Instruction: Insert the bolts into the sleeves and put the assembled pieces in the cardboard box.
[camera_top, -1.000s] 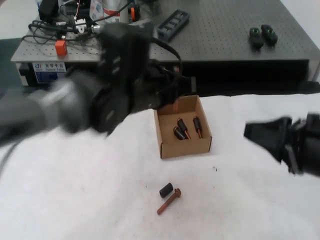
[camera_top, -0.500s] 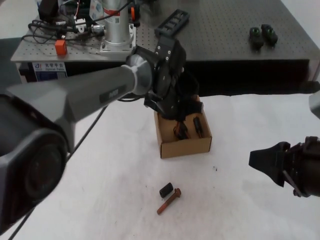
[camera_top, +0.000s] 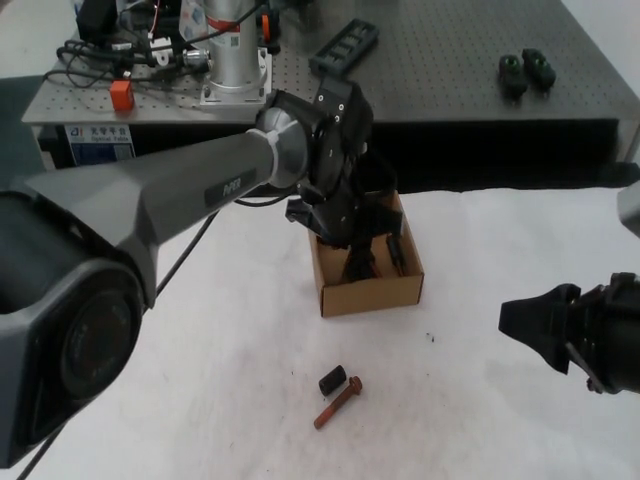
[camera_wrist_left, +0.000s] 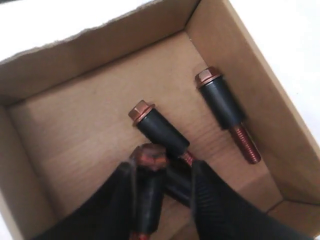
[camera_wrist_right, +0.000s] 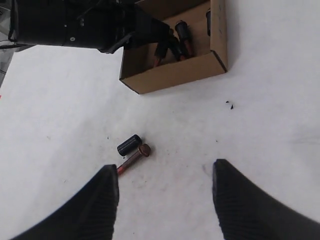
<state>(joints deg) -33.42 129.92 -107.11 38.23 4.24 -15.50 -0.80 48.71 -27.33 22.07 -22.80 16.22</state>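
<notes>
The cardboard box (camera_top: 368, 292) stands mid-cloth, and my left gripper (camera_top: 358, 252) reaches down into it. In the left wrist view that gripper (camera_wrist_left: 162, 170) is open around an assembled bolt and sleeve (camera_wrist_left: 148, 187), let go in the box. Three assembled pieces (camera_wrist_left: 161, 131) (camera_wrist_left: 220, 100) lie beside it. A loose black sleeve (camera_top: 331, 380) and a copper bolt (camera_top: 338, 402) lie side by side on the cloth in front of the box. My right gripper (camera_top: 515, 320) hovers open at the right, above and short of the sleeve (camera_wrist_right: 129, 145) and bolt (camera_wrist_right: 132, 159).
A white cloth (camera_top: 180, 380) covers the near surface, with free room around the loose parts. Behind it is a perforated metal bench (camera_top: 450, 90) carrying cables, an orange block (camera_top: 121, 95), a black tray (camera_top: 345, 45) and two black round parts (camera_top: 526, 70).
The left arm swept in from the left and set its gripper into the box, then held nearly still. The right gripper dropped a little lower.
</notes>
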